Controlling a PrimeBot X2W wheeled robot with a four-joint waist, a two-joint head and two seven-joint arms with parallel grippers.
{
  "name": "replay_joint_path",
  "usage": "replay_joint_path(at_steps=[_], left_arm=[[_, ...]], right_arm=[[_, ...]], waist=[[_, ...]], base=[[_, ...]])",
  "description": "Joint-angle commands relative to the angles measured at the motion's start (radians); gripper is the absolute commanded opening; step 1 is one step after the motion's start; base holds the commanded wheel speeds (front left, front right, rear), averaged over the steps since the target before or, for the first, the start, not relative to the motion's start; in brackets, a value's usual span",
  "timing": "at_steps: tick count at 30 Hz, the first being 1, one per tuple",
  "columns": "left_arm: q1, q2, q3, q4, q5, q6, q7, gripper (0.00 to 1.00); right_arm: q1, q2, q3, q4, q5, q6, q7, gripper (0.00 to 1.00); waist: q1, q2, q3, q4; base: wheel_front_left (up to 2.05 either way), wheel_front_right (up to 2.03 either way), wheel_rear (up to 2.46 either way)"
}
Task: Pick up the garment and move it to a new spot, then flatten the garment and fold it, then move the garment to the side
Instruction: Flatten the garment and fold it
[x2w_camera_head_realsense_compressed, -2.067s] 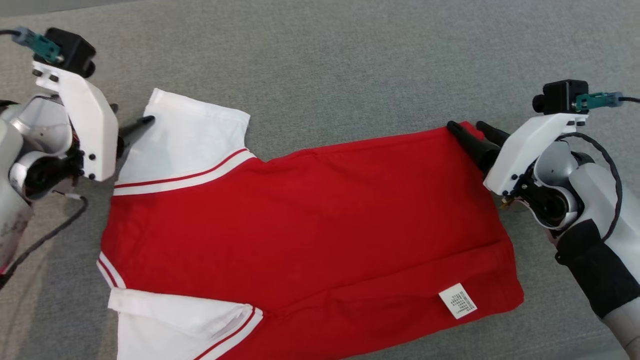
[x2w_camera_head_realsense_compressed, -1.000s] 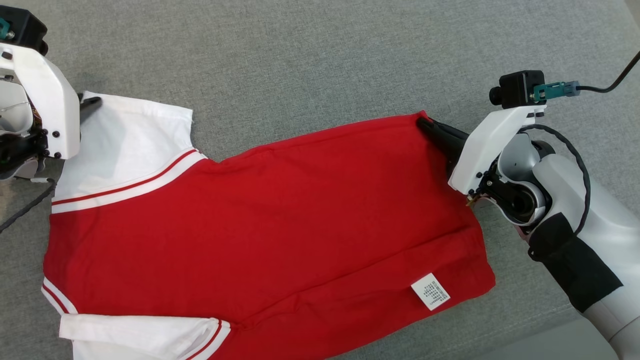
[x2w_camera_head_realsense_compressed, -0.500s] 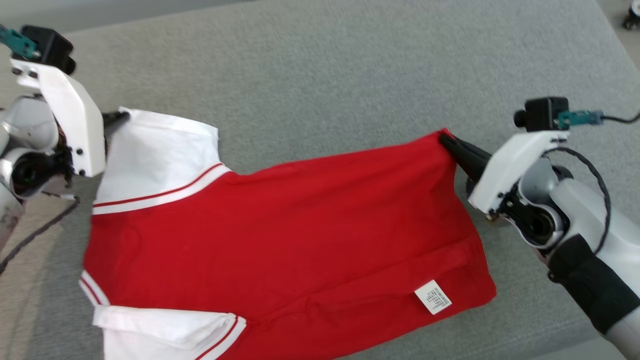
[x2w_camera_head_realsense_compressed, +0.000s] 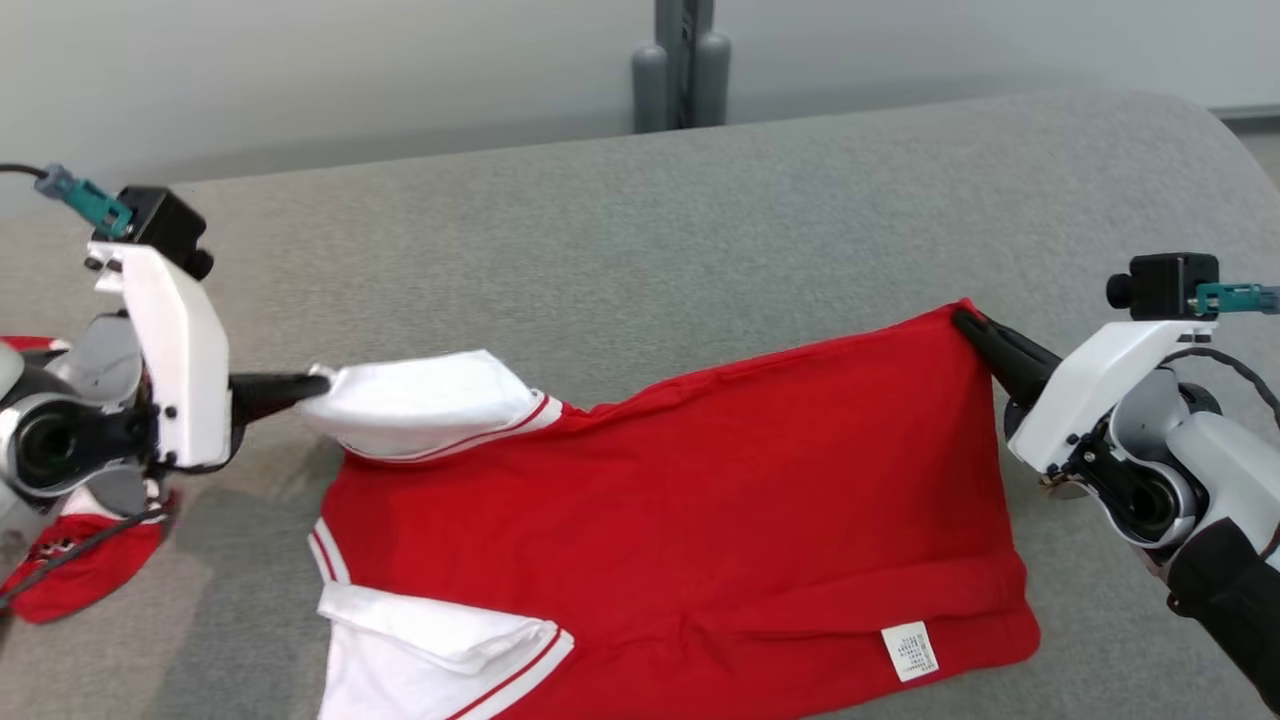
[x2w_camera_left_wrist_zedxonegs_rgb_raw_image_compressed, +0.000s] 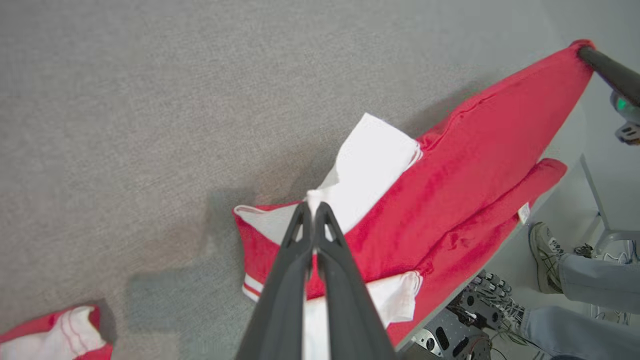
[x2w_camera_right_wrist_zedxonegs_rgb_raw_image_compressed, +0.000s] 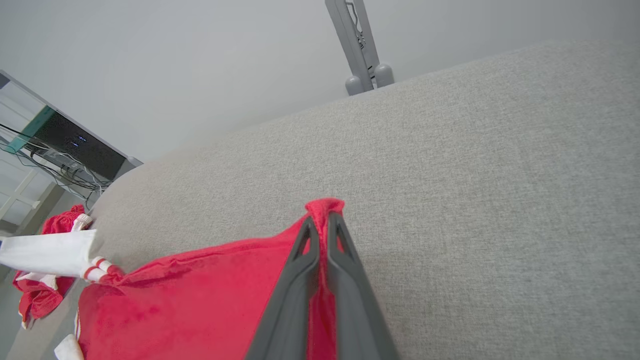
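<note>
Pinching the white sleeve (x2w_camera_head_realsense_compressed: 420, 400) in my left gripper (x2w_camera_head_realsense_compressed: 318, 383) and the red hem corner (x2w_camera_head_realsense_compressed: 940, 335) in my right gripper (x2w_camera_head_realsense_compressed: 968, 322), both clamped tight, I hold the garment (x2w_camera_head_realsense_compressed: 680, 500) stretched, its far edge raised off the grey cushion (x2w_camera_head_realsense_compressed: 700, 200). The left wrist view adds a person's shoe (x2w_camera_left_wrist_zedxonegs_rgb_raw_image_compressed: 542, 247) past the cushion's edge.

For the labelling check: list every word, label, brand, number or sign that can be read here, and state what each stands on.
White label on the red part of the garment, near its hem: rows of small dark print, too small to read.
Nothing else in these pictures carries a word, brand, number or sign that can be read.
</note>
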Motion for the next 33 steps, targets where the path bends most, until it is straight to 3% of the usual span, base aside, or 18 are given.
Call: replay_joint_path(at_steps=[1,13,25,33], left_arm=[[0.011,0.017,-0.004,-0.003,0.0,-0.001,0.01,0.0],[0.059,0.078,-0.017,-0.079,-0.064,-0.001,0.095,0.0],[0.101,0.112,-0.075,-0.229,-0.109,0.04,0.238,0.0],[0.11,0.128,-0.084,-0.268,-0.119,0.064,0.263,0.0]], right_arm=[[0.015,-0.008,0.006,0.007,0.005,0.0,-0.013,0.0],[0.023,-0.041,0.074,0.033,0.047,0.0,-0.015,0.0],[-0.005,-0.146,0.202,-0.09,0.123,0.0,0.182,0.0],[-0.032,-0.196,0.251,-0.14,0.173,0.0,0.279,0.0]], waist=[[-0.0001,0.0,-0.021,0.024],[-0.0001,0.0,-0.061,0.058],[-0.0001,0.0,-0.063,0.059],[-0.0001,0.0,-0.062,0.058]], base=[[0.0,0.0,0.0],[0.0,0.0,0.0],[0.0,0.0,0.0],[0.0,0.0,0.0]])
